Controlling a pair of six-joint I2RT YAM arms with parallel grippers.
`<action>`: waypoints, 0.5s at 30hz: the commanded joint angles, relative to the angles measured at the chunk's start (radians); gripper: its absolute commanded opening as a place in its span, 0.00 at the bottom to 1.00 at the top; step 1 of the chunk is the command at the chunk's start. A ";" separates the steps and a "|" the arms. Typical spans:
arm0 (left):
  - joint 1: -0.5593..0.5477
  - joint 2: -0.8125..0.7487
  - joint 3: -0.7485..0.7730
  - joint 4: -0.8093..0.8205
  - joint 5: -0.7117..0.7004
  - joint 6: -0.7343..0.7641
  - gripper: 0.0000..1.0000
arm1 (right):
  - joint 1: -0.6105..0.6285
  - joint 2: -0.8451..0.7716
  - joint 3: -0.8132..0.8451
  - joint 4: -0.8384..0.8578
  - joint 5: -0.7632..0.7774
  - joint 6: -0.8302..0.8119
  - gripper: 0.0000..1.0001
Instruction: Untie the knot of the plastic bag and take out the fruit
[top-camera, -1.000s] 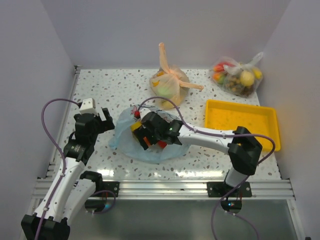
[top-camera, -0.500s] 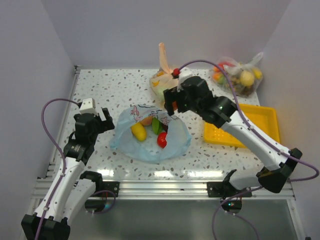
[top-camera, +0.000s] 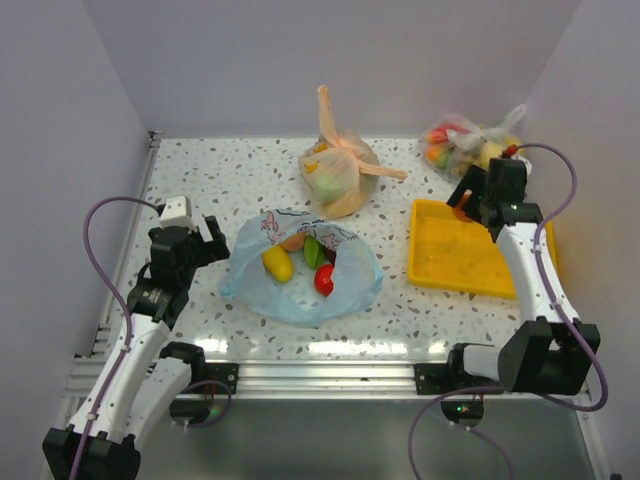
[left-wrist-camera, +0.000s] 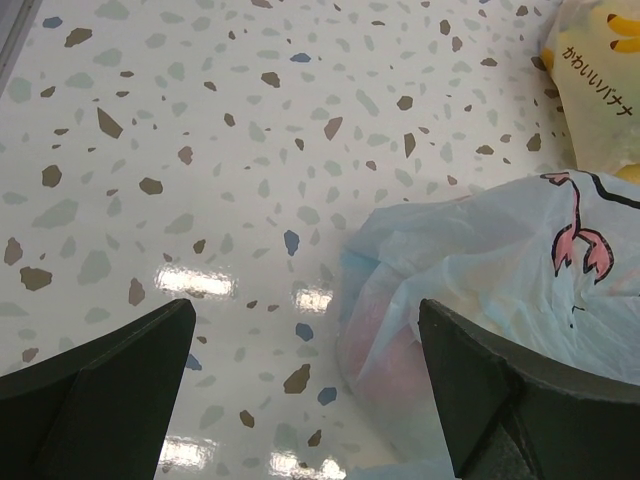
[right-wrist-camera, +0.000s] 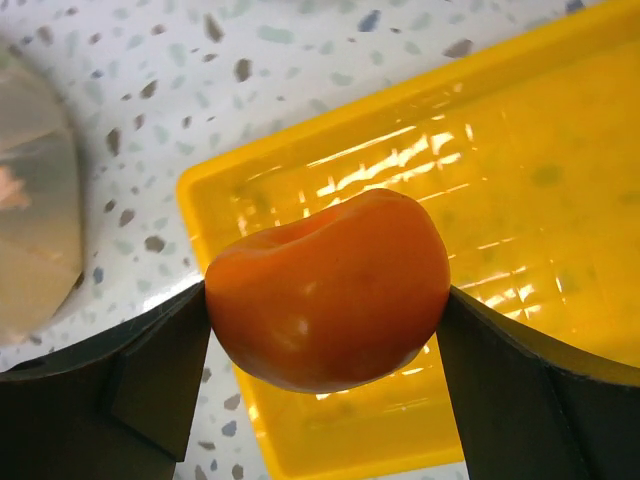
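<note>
The light blue plastic bag (top-camera: 345, 290) lies open in the middle of the table, no knot showing. Inside lie a yellow fruit (top-camera: 277, 264), a green one (top-camera: 311, 251), a red one (top-camera: 324, 280) and an orange-pink one (top-camera: 293, 241). My right gripper (top-camera: 466, 203) is shut on an orange fruit (right-wrist-camera: 330, 290) and holds it above the far left part of the yellow tray (right-wrist-camera: 540, 180). My left gripper (left-wrist-camera: 305, 400) is open and empty, just left of the bag's edge (left-wrist-camera: 480, 290).
An orange tied bag (top-camera: 338, 172) stands at the back centre. A clear bag of fruit (top-camera: 472, 152) sits at the back right, behind the yellow tray (top-camera: 440, 272). Walls close the left, back and right sides.
My right arm has lifted the orange fruit out of the blue bag and swung it right, from over the bag to above the yellow tray. The left arm has not moved.
</note>
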 joint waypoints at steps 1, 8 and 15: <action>0.005 0.000 0.015 0.050 0.014 0.020 1.00 | -0.132 0.025 -0.086 0.146 -0.068 0.148 0.54; 0.005 0.000 0.016 0.052 0.022 0.022 1.00 | -0.239 0.160 -0.133 0.232 0.092 0.266 0.60; 0.005 -0.005 0.015 0.052 0.020 0.023 1.00 | -0.314 0.298 -0.119 0.248 0.220 0.334 0.85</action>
